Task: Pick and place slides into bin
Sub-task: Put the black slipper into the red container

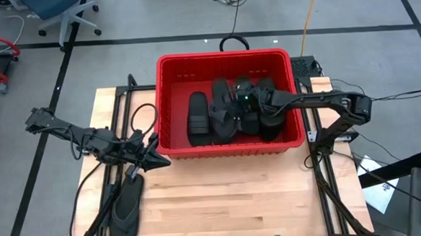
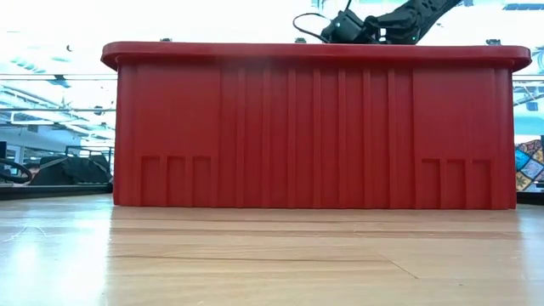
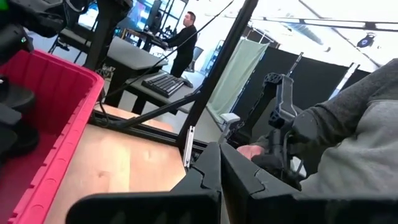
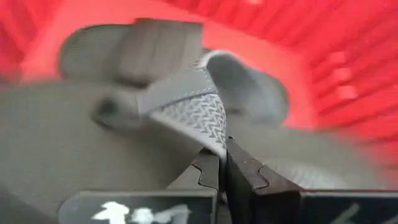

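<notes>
The red bin (image 1: 167, 98) stands at the middle of the table's far half and holds several black slides (image 1: 198, 117), lying side by side on its floor. My right gripper (image 1: 252, 105) reaches into the bin from the right and is shut on a slide's strap. In the low view only its wrist (image 2: 344, 27) shows above the bin's rim (image 2: 314, 53). A black thong flip-flop (image 1: 127, 202) lies flat on the table at the near left. My left gripper (image 1: 158, 161) is shut and holds nothing, pointing level beside the bin's near left corner, above the flip-flop's far end. My right gripper pinches a grey-black strap with a herringbone pattern (image 4: 208, 134) between its two fingertips (image 4: 239, 165). It comes slanting down from the table's right side. The slide's sole (image 4: 56, 143) spreads out below among the other slides. I cannot tell if it is lifted.
Bare wooden tabletop (image 1: 236, 189) lies in front of the bin. Black frame rails (image 1: 321, 170) run along both table sides. In the left wrist view a person's grey sleeve and hand (image 3: 348, 137) show close beyond the table, and another person (image 3: 186, 43) stands far off.
</notes>
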Controlling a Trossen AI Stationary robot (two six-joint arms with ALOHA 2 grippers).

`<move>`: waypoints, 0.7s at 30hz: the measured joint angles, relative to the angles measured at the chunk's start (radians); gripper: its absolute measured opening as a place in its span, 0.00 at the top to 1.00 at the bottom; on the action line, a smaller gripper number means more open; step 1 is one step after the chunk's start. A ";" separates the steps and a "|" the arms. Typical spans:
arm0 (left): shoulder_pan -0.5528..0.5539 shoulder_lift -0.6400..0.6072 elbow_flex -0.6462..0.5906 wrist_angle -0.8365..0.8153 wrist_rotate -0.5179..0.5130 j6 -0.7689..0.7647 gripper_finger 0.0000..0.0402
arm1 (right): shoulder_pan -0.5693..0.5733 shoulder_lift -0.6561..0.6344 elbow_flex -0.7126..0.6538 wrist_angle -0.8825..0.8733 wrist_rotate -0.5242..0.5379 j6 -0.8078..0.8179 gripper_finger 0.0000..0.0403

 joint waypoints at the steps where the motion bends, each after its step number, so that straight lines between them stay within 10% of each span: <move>1: 0.000 0.000 0.000 -0.001 0.002 -0.003 1.00 | 0.000 0.000 -0.009 -0.006 -0.033 0.002 1.00; 21: 0.000 0.001 0.000 -0.006 0.007 -0.018 1.00 | 0.005 -0.004 -0.024 0.021 -0.129 0.420 0.78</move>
